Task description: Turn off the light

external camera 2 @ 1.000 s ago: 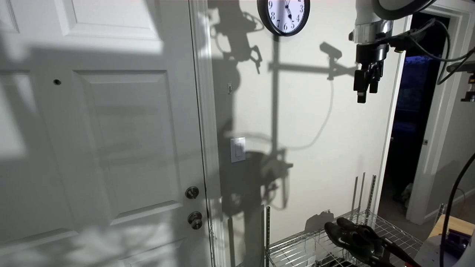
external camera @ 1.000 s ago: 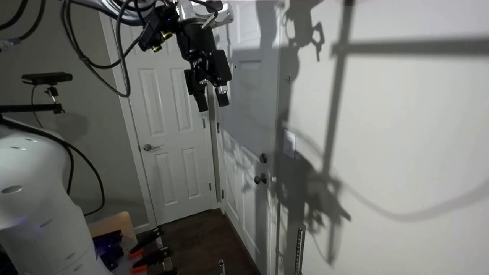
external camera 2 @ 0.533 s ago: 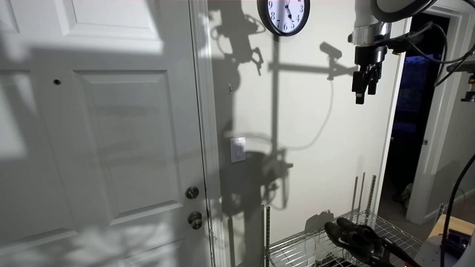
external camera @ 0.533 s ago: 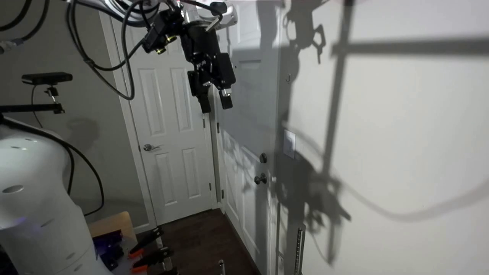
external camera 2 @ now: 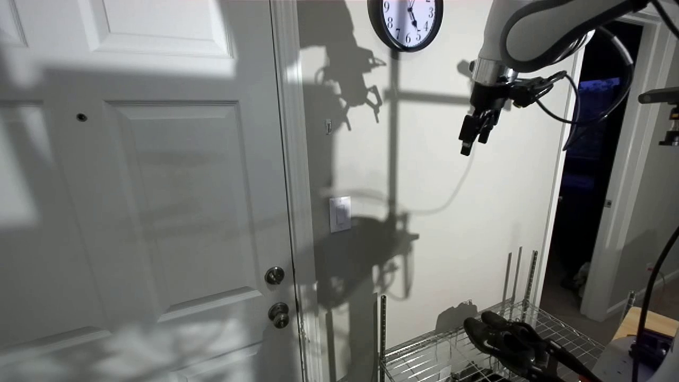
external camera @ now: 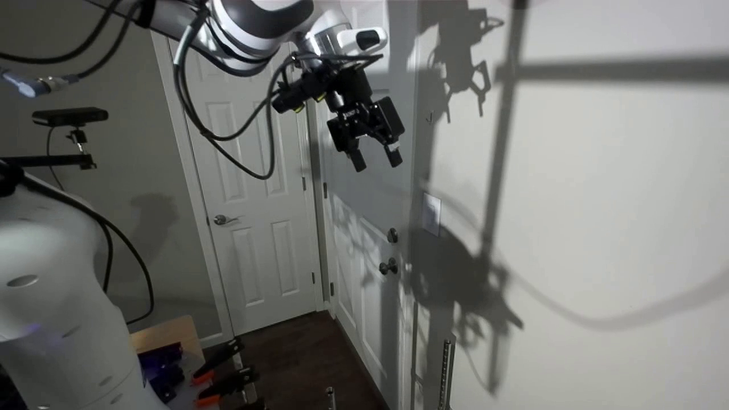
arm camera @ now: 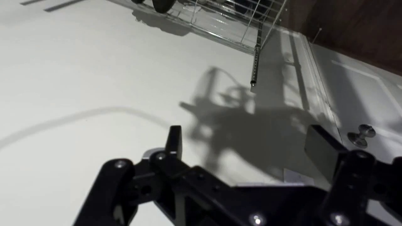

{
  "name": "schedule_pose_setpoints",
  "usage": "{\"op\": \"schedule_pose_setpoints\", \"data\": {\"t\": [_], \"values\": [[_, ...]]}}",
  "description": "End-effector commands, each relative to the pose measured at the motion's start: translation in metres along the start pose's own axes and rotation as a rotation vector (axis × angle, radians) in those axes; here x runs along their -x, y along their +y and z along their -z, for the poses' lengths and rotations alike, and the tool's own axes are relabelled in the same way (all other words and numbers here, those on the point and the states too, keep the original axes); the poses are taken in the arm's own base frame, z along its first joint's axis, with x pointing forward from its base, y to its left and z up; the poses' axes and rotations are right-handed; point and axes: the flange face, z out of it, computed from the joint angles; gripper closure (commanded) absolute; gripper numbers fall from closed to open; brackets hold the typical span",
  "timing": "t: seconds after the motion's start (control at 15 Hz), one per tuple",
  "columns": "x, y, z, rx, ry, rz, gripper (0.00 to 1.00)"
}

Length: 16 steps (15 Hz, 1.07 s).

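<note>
The light switch is a white wall plate with a rocker; it shows on the wall beside the door in both exterior views (external camera: 431,214) (external camera 2: 340,214). My gripper (external camera: 377,164) hangs in the air, fingers pointing down and tilted. In an exterior view my gripper (external camera 2: 475,145) is higher than the switch and well to its right, apart from it. In the wrist view my gripper (arm camera: 245,138) is open, with nothing between the fingers. There the top of the switch plate (arm camera: 296,176) shows low between the fingers; the rest is hidden behind the gripper body.
A white door with a knob (external camera 2: 278,315) and deadbolt (external camera 2: 275,275) is beside the switch. A wire shelf (external camera 2: 424,355) with black clamps (external camera 2: 504,339) stands against the wall below. A shelf post (arm camera: 255,66) sticks up near the wall. A clock (external camera 2: 407,21) hangs above.
My arm has moved closer to the switch: rightward in one exterior picture, leftward in the other, and slightly down. The gripper has tilted more. The switch looks the same.
</note>
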Motion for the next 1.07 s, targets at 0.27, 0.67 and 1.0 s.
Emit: {"op": "schedule_pose_setpoints", "data": {"t": [0.27, 0.67, 1.0], "values": [[-0.073, -0.02, -0.081, -0.061, 0.142, 0.076, 0.0], [-0.095, -0.035, -0.099, -0.102, 0.181, 0.072, 0.0], [-0.099, -0.037, -0.102, -0.107, 0.179, 0.074, 0.0]]}}
